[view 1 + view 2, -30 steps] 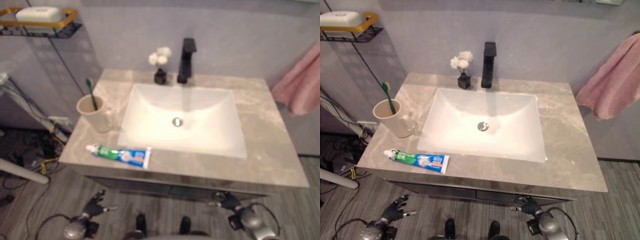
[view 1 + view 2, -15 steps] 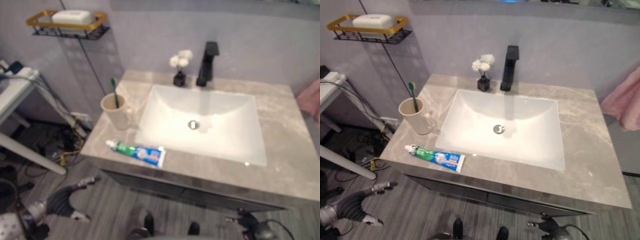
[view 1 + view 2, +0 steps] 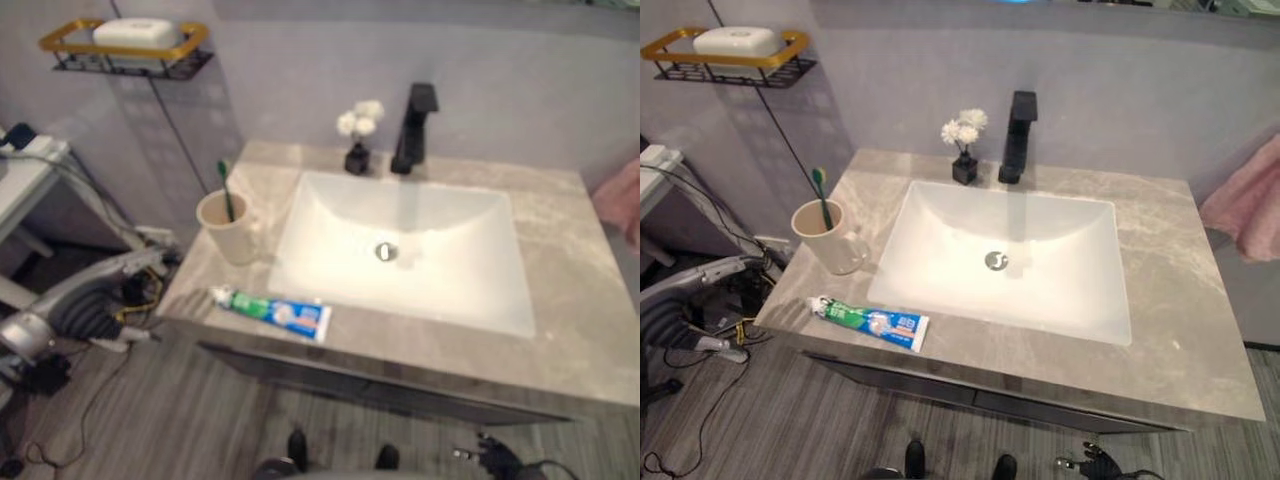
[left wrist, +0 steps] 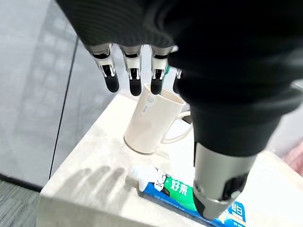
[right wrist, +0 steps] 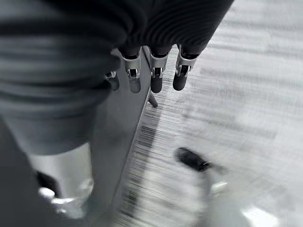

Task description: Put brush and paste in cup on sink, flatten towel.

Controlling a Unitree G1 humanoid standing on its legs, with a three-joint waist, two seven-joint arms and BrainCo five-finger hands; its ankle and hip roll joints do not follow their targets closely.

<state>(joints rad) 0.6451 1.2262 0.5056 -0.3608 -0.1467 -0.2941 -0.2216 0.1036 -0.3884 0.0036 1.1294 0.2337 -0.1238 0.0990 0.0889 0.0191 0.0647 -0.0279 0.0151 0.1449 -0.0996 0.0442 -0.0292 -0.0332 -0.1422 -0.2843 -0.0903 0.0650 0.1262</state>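
While paste (image 3: 272, 313) near counter (image 3: 560, 330) edge, left hand (image 3: 95, 310) alongside, fingers (image 4: 134, 75) straight.

A black faucet (image 3: 1017, 135) stands at the back of the surface (image 3: 1165, 330), behind the white basin (image 3: 1010, 262). Just beside it, a small dark vase of white flowers (image 3: 964, 145). On the wall, a gold-rimmed wire shelf (image 3: 725, 58) carries a white soap bar (image 3: 736, 40). Grey plank floor (image 3: 790, 430) below.
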